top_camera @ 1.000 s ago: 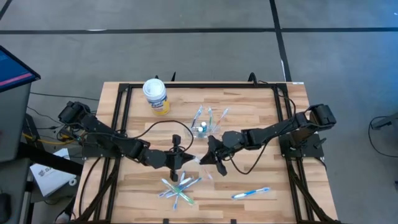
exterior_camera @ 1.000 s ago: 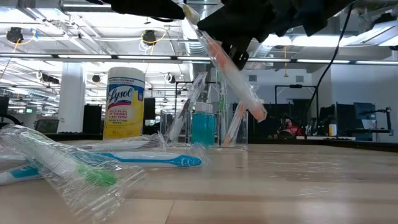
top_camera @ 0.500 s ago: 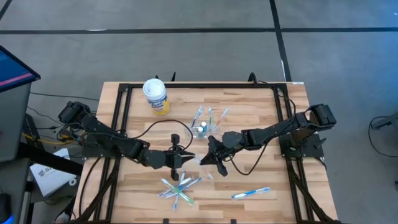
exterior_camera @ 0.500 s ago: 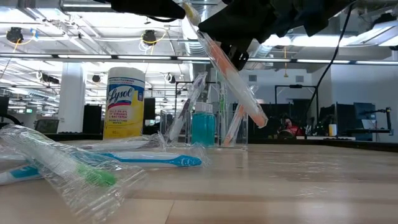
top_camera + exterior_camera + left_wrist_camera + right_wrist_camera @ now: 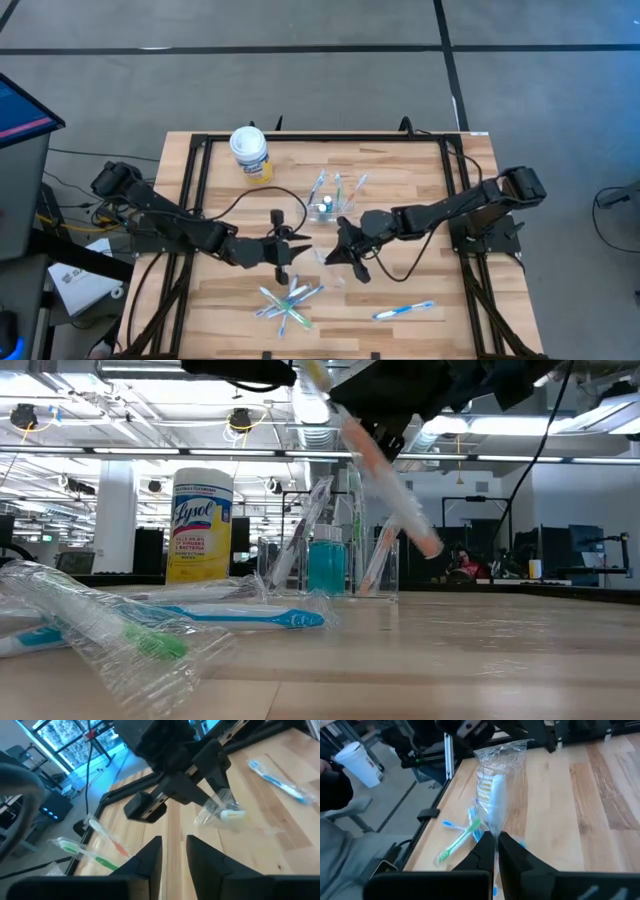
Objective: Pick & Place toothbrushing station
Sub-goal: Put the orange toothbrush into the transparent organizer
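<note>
My right gripper [image 5: 338, 258] is shut on a toothbrush in a clear wrapper [image 5: 494, 795], above the table's middle. The toothbrush slants in the air in the low view [image 5: 385, 490]. My left gripper [image 5: 290, 247] is open and empty just to the left of it, its fingers [image 5: 150, 860] pointing at the wrapped brush [image 5: 222, 812]. The clear cup [image 5: 325, 208] stands on the table behind, with several toothbrushes and a teal tube in it. More wrapped toothbrushes [image 5: 290, 300] lie in a pile near the front edge. My right gripper pinches the wrapped toothbrush between its two fingers at the handle just behind the brush head [image 5: 495, 832], with the clear wrapper around it. The brush reaches out ahead of the fingers toward my left gripper. It is tilted and lifted clear of the table.
A white tub with a yellow label [image 5: 250, 153] stands at the far left. A blue toothbrush [image 5: 403, 311] lies alone at the near right. Black frame rails [image 5: 320, 138] run along the table's far edge and sides.
My left gripper has drawn back a little from the wrapped toothbrush's end, toward the far edge. My right gripper has carried the toothbrush slightly toward the table's right; the brush stays tilted and clear of the table.
</note>
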Motion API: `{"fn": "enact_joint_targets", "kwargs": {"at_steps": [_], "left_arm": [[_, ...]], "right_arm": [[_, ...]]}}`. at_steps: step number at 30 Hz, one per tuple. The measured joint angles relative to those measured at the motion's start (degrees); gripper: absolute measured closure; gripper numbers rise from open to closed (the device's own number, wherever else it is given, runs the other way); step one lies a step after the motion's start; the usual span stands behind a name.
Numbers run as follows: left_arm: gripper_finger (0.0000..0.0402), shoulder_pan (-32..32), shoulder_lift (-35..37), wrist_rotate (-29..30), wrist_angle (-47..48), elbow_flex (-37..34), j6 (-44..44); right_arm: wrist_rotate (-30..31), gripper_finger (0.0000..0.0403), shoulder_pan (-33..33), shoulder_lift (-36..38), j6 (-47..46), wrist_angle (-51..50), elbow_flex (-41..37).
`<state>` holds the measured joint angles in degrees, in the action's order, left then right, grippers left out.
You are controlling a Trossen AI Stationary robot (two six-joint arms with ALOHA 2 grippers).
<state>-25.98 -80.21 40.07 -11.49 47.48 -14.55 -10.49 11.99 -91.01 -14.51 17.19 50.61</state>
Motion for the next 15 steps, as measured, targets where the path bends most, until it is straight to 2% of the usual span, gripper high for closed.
{"fn": "enact_joint_targets", "kwargs": {"at_steps": [8,15], "left_arm": [[0.0288,0.02,2.90,-0.06,0.18,0.00,2.08],[0.0269,0.02,3.46,-0.29,0.16,0.00,4.95]], "right_arm": [[5.09,0.0403,-0.11,5.00,2.48,-3.79,-1.43],[13.25,0.0403,-0.24,9.88,4.87,-6.05,-3.17]]}}
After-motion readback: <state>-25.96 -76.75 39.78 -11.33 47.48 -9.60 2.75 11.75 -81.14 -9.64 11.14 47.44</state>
